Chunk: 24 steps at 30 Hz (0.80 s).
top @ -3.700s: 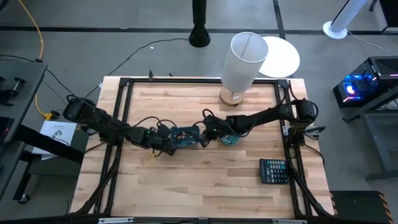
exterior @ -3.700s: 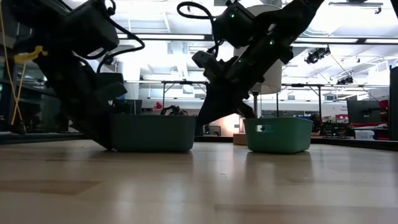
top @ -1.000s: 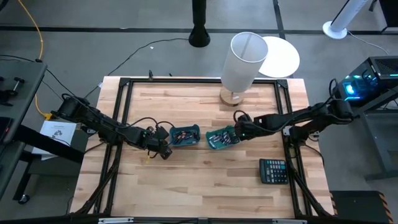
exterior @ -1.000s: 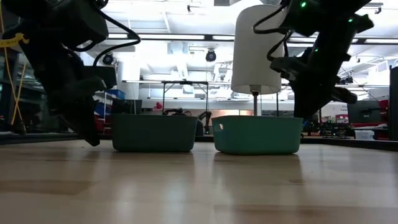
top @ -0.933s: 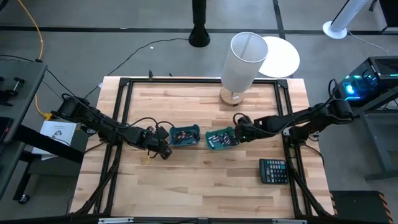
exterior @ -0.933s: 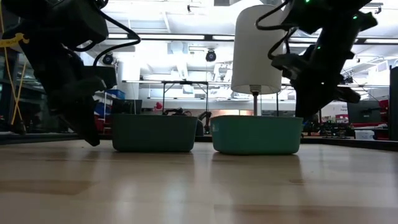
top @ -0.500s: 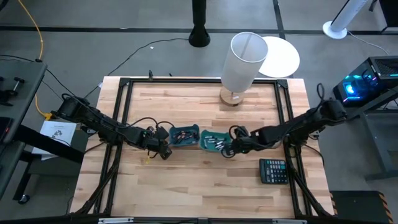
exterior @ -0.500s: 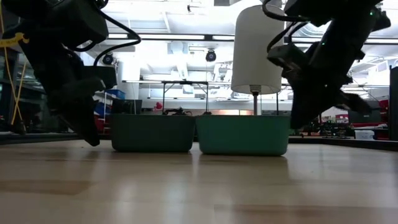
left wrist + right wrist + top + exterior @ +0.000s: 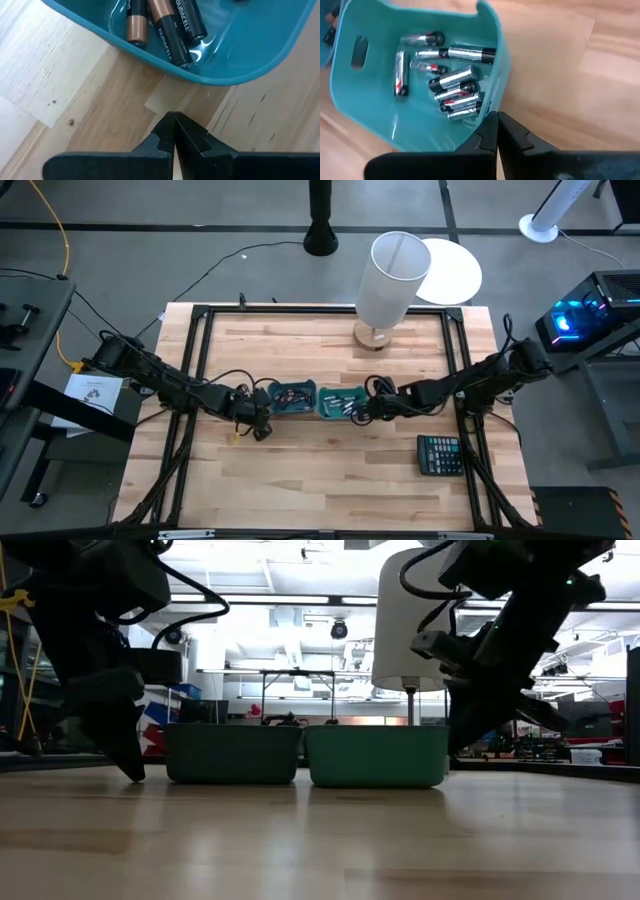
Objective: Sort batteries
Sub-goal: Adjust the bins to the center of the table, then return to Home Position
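- Two teal bins stand side by side at the middle of the wooden table point(image 9: 330, 480), very close together; whether their walls touch cannot be told. The left bin point(image 9: 291, 400) is the darker one in the low view; the right bin point(image 9: 340, 404) is lighter.
- The coppery-black batteries point(image 9: 165, 25) lie inside the left bin, several side by side on its floor.
- The silvery batteries point(image 9: 455, 90) lie inside the right bin, a cluster of them against one wall and a few more spread across the floor.
- Left gripper point(image 9: 262, 427): at the near-left corner of the left bin, low over the table. In the left wrist view its fingertips point(image 9: 172, 131) are pressed together with nothing between them, on bare wood just outside the bin's rim; the coppery-black batteries lie beyond the tips, on the other side of the bin wall.
- Right gripper point(image 9: 362, 414): at the right side of the right bin, close against its wall. In the right wrist view its fingertips point(image 9: 496, 131) are likewise pressed together and empty, at the bin's outer wall; the silvery batteries lie just past that wall, inside the bin.
- A black calculator point(image 9: 440, 454) lies near the right edge of the table, well apart from both bins.
- A white lamp point(image 9: 392, 280) stands at the far side of the table.
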Available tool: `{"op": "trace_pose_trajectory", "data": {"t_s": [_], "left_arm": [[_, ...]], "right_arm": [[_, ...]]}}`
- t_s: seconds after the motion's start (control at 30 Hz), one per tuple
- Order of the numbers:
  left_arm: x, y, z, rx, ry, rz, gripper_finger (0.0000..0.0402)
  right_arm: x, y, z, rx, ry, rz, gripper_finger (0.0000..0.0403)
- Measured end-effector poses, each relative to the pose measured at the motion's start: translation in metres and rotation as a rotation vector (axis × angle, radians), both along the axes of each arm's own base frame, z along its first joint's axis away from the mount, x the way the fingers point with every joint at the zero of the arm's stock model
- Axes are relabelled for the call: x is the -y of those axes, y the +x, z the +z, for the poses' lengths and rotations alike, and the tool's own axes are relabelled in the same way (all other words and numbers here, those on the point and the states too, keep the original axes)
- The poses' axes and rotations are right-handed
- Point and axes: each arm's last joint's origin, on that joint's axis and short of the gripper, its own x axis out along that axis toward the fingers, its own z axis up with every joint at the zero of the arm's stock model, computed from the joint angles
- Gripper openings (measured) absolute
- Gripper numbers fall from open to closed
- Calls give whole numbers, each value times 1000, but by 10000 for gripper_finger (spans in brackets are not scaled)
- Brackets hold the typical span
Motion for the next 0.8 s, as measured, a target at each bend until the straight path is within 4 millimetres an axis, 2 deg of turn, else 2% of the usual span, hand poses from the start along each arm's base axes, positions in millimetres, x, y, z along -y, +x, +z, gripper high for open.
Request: {"op": "trace_pose_trajectory", "data": {"t_s": [0.27,0.43,0.57,0.7,0.8], "left_arm": [[0,-1,0,-18,21,-45,0],[1,-3,6,8,11,-52,0],[7,-12,30,119,-43,-55,0],[9,-35,67,277,-103,-85,0],[-1,-58,96,447,-77,-75,0]], "right_arm": [[20,3,1,-5,-39,-6,0],[24,3,3,-10,-46,17,0],[25,-12,21,-29,-76,68,0],[30,-45,52,-55,-140,84,0],[35,-71,76,-18,-197,93,0]]}}
